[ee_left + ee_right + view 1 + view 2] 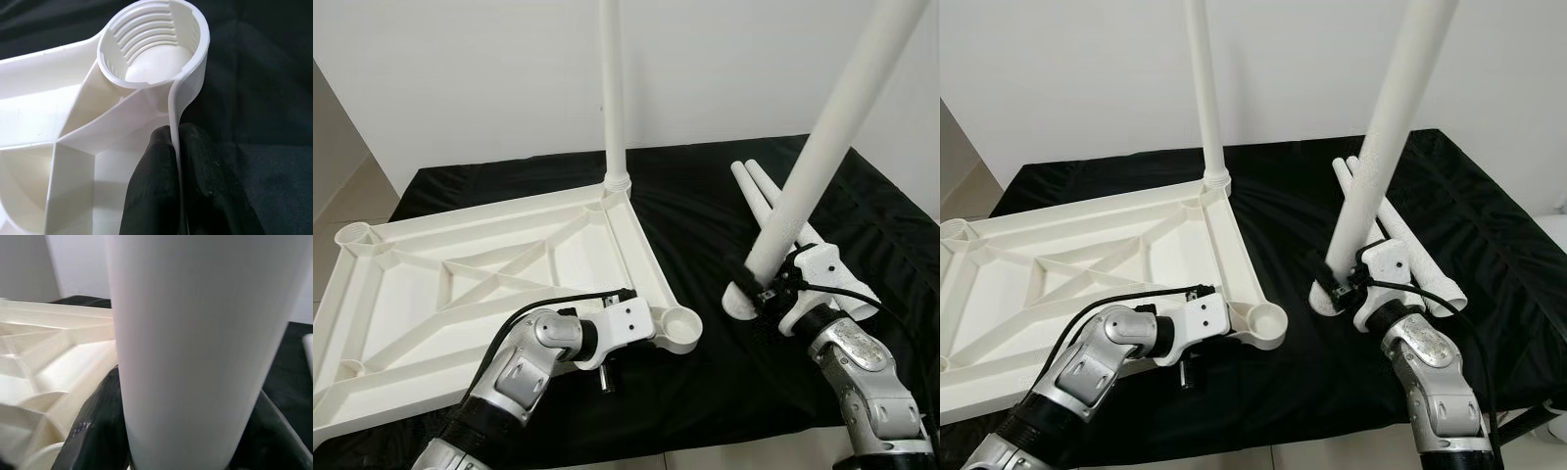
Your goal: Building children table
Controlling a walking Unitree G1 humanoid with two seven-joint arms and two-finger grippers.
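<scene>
A white plastic table top (499,284) lies upside down on the black cloth, ribs up. One white leg (613,98) stands screwed into its far right corner. My left gripper (175,152) is shut on the rim wall just left of the empty threaded socket (679,325) at the near right corner. To the right, my right gripper (766,290) is shut on a second white leg (832,137), which leans up and to the right with its lower end (1324,297) held above the cloth. Two more legs (754,191) lie behind it.
The black cloth (705,382) covers the whole work surface up to a white wall. Another empty socket (354,235) sits at the top's far left corner. Tiled floor (342,206) shows on the left.
</scene>
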